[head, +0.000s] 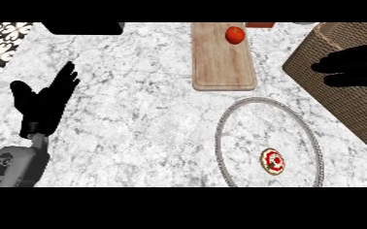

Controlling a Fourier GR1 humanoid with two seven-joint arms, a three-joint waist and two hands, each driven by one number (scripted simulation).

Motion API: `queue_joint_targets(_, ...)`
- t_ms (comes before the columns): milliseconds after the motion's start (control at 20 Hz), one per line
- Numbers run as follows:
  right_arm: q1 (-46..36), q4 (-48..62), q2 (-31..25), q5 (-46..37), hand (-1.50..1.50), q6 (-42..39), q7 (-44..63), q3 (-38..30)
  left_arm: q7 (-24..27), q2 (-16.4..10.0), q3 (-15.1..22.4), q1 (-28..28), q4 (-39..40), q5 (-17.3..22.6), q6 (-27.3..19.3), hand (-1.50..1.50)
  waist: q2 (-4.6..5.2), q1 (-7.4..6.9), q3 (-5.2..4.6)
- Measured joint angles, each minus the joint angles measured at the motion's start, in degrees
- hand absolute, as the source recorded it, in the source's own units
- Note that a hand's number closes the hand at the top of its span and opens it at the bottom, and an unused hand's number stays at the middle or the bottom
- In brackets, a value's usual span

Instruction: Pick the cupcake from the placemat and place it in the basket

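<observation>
**Cupcake Unpicked, Reach Yet to Come**

The small round cupcake with red-and-white topping [272,161] sat on the round placemat with a grey corded rim [219,135], on the white marbled worktop [143,126]. Neither robot hand touched it, so I judged the pick not begun. The right robot hand [347,68] showed as a black shape against the brown woven basket [333,104]; whether it was spread or closed, I could not tell. The next move called for it to reach the cupcake and close round it. The left robot hand [44,102] rested spread wide at the left edge. The basket ran off the right edge, its inside hidden.
</observation>
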State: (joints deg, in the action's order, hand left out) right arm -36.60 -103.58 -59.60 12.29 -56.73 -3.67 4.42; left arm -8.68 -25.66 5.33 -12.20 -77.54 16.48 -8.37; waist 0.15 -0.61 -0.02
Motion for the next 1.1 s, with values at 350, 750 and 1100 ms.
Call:
queue_joint_targets(350, 5.5, 4.3, 2.6, -2.6, -1.5, 1.0, -5.6, -3.9, -0.5, 0.3, -1.2, 0.2, -0.2, -0.2, 1.1, 0.0, 0.03, 0.28, 0.09)
queue_joint_targets(750, 16.2, 1.8, 8.0, -13.8, -1.5, 7.0, -14.3, -2.6, 0.5, 1.0, -2.1, 0.3, 1.2, -1.1, 2.1, 0.0, 0.06, 0.47, 0.16)
queue_joint_targets(1100, 20.1, 5.3, 14.9, -23.9, -1.5, 16.5, -21.9, 4.6, -0.4, 1.1, -2.9, 0.3, 0.2, -1.3, 3.3, 0.0, 0.05, -0.06, 0.12)
